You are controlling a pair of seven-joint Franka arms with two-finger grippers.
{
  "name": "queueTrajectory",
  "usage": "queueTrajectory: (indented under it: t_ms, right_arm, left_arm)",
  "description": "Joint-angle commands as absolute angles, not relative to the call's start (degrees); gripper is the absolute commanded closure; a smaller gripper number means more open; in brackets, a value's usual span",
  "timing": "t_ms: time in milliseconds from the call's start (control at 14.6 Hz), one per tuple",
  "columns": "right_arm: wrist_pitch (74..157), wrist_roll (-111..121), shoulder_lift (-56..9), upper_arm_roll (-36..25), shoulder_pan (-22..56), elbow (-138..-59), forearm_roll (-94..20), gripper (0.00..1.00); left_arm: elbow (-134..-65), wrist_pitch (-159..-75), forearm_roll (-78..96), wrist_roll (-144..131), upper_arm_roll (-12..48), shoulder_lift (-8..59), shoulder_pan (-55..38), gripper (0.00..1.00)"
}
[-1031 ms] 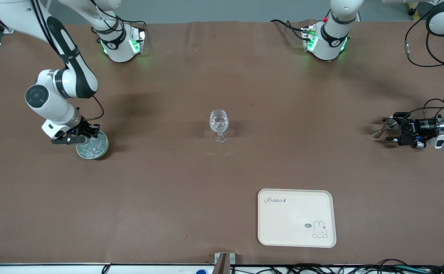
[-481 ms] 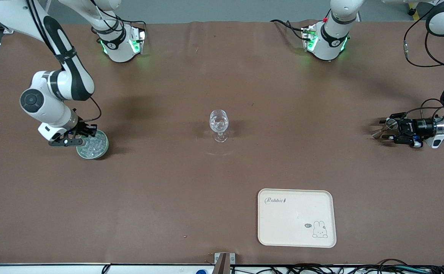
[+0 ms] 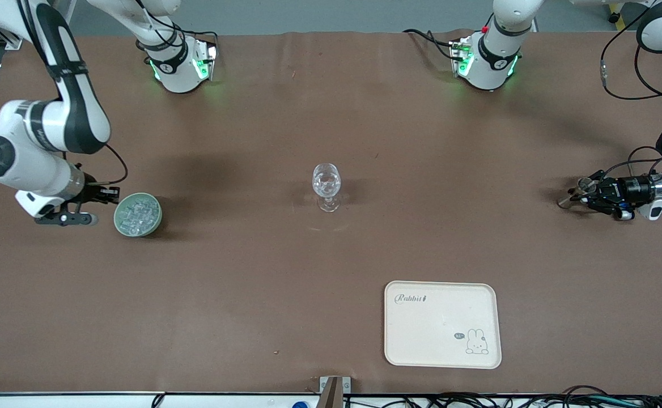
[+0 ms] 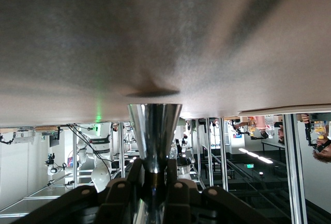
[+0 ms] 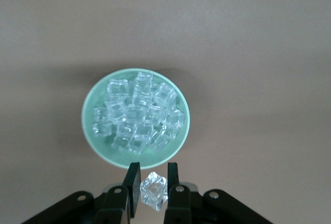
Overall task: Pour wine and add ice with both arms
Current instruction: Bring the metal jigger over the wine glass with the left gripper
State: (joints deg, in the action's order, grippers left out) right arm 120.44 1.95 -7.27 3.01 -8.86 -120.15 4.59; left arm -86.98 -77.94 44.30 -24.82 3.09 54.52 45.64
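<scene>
A clear stemmed glass (image 3: 326, 184) stands at the table's middle. A green bowl (image 3: 118, 221) holds several ice cubes (image 3: 138, 212) toward the right arm's end; it also shows in the right wrist view (image 5: 87, 123) with its ice (image 5: 137, 113). My right gripper (image 3: 96, 207) hangs over bare table beside the bowl, shut on one ice cube (image 5: 154, 190) held between its fingertips (image 5: 153, 175). My left gripper (image 3: 589, 195) is low at the left arm's end, shut on the waist of a shiny metal jigger (image 3: 570, 195), whose cone (image 4: 154, 131) points out from the jaws (image 4: 154, 169).
A cream tray (image 3: 442, 324) with a rabbit print lies nearer the front camera, toward the left arm's end. Brown cloth covers the table. The arm bases stand along the table edge farthest from the front camera.
My right gripper has pulled off the bowl toward the right arm's end, carrying one cube. My left gripper has shifted slightly and the jigger has tilted.
</scene>
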Motion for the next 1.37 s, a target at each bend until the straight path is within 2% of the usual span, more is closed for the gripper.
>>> queueTrajectory:
  t_ms: [0,275,481,619,962,1306]
  right_arm:
    - [111.31,0.97,-1.59,2.90,-8.96,-114.38,2.90,1.00]
    - [98.56,-0.61,-0.09,2.73,-9.58,-99.89,2.81,1.00]
    - [89.33,-0.62,-0.18,1.33,-9.76,-89.42,-0.51,1.00]
    - [85.53,-0.53,-0.18,-0.09,-9.41,-85.62,-0.79,1.00]
    - [85.34,-0.53,-0.26,-0.97,-7.22,-84.82,-0.88,1.00]
    - [84.73,-0.61,-0.26,-1.93,-6.50,-84.81,-0.97,1.00]
  left_arm:
    - [-86.93,-74.72,45.35,-25.84,3.16,52.74,45.70,1.00]
    - [-86.84,-73.56,45.35,-28.11,6.84,49.06,45.35,1.00]
    - [-87.10,-73.57,45.00,-34.34,11.50,45.55,45.00,1.00]
    - [-87.19,-72.43,44.56,-37.34,16.32,43.78,45.00,1.00]
    - [-92.36,-73.91,44.65,-42.09,18.46,32.89,35.79,1.00]
    - [-103.95,-80.93,46.83,-43.06,18.46,21.99,26.21,1.00]
